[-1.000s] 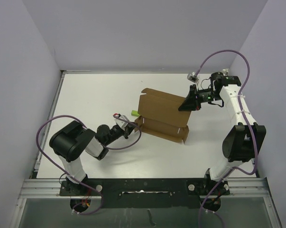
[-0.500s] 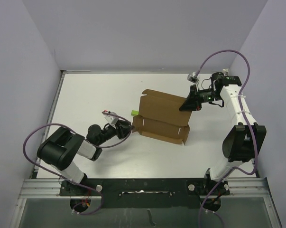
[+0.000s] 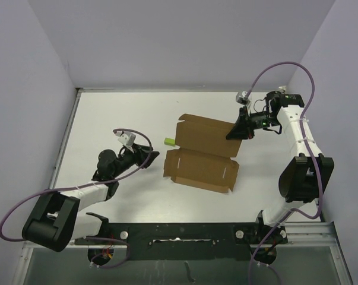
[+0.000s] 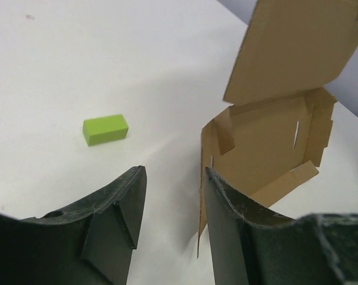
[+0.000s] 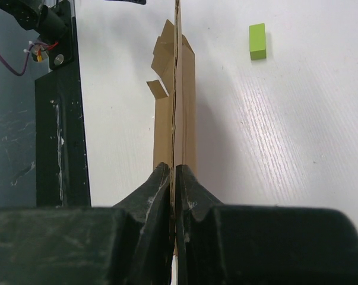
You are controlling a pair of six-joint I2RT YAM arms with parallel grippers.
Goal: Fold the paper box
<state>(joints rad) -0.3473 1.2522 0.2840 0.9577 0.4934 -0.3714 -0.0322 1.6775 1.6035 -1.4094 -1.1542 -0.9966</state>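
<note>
Right gripper (image 5: pixel 174 169) clamps the raised lid of the paper box (image 3: pixel 202 160), mid table (image 3: pixel 125 113), at its 2 o'clock corner. Left gripper (image 4: pixel 173 178), half open and empty, lies at its 9 o'clock. That wrist view shows the box's slotted inside.

Paper box (image 4: pixel 272 127) lid cropped by frame top, gripped edge hidden within right end effector (image 5: pixel 174 171)

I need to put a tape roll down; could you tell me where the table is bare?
Bare: the far strip between back wall and paper box; the near strip between box and base rail. Crowded: from left gripper to box, by the green block; around the right gripper pinching the flap.
</note>
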